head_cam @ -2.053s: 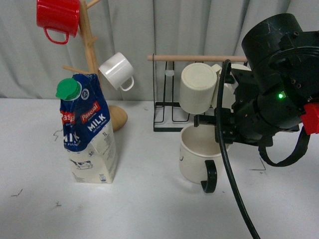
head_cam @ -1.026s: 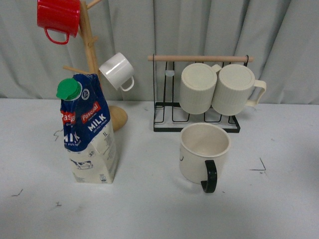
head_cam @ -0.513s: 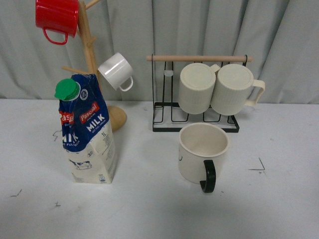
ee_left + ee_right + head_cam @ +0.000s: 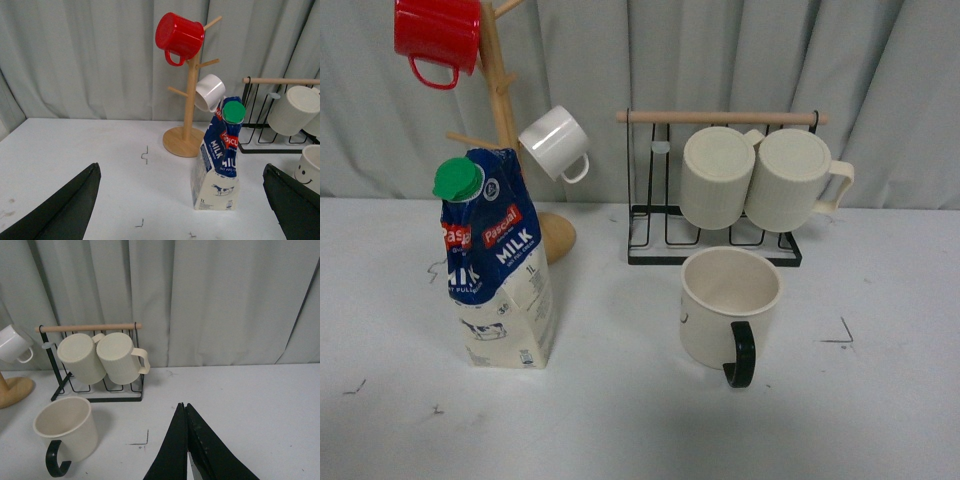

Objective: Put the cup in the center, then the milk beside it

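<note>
Wire rack (image 4: 665,117) with 2 ribbed mugs (image 4: 718,175) stands just behind the cup (image 4: 725,310).

- The cup (image 4: 311,167), in front of the rack (image 4: 280,80), is cut by the left wrist view's edge.
- Small print on the milk (image 4: 500,262) is too fine to read.
- The red mug (image 4: 437,35) has its top cropped in the front view.

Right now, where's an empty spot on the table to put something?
Bare table lies between the milk and the cup, and along the whole front edge. The back is crowded: the mug tree behind the milk, the rack right behind the cup.
</note>
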Robot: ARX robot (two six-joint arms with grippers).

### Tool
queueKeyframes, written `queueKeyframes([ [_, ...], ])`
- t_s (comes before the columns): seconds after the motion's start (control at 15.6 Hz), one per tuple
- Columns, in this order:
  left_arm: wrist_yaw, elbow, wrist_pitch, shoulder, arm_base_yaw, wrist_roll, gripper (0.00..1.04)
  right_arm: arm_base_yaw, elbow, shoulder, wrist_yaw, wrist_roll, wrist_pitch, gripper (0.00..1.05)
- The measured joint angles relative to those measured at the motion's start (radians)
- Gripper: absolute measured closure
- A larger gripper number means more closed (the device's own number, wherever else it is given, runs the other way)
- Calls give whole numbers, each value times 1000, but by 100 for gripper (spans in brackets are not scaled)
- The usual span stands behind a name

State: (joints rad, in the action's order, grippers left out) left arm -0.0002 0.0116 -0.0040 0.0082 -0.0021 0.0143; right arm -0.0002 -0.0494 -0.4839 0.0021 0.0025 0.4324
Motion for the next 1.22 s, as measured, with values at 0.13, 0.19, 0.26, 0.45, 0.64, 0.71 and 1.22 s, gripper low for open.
queueKeyframes([
  [0.13, 0, 0, 0, 0, 0, 0, 7, 0, 18, 45, 0, 0, -7, 103],
  [0.19, 0, 0, 0, 0, 0, 0, 7, 0, 38, 54, 0, 0, -7, 103],
  [0.26, 0, 0, 0, 0, 0, 0, 7, 0, 38, 65, 0, 0, -27, 103],
  [0.45, 0, 0, 0, 0, 0, 0, 7, 0, 38, 160, 0, 0, -105, 103],
  [0.64, 0, 0, 0, 0, 0, 0, 7, 0, 38, 211, 0, 0, -156, 103],
  [0.71, 0, 0, 0, 0, 0, 0, 7, 0, 38, 234, 0, 0, -180, 103],
  [1.22, 0, 0, 0, 0, 0, 0, 7, 0, 37, 482, -2, 0, -426, 103],
])
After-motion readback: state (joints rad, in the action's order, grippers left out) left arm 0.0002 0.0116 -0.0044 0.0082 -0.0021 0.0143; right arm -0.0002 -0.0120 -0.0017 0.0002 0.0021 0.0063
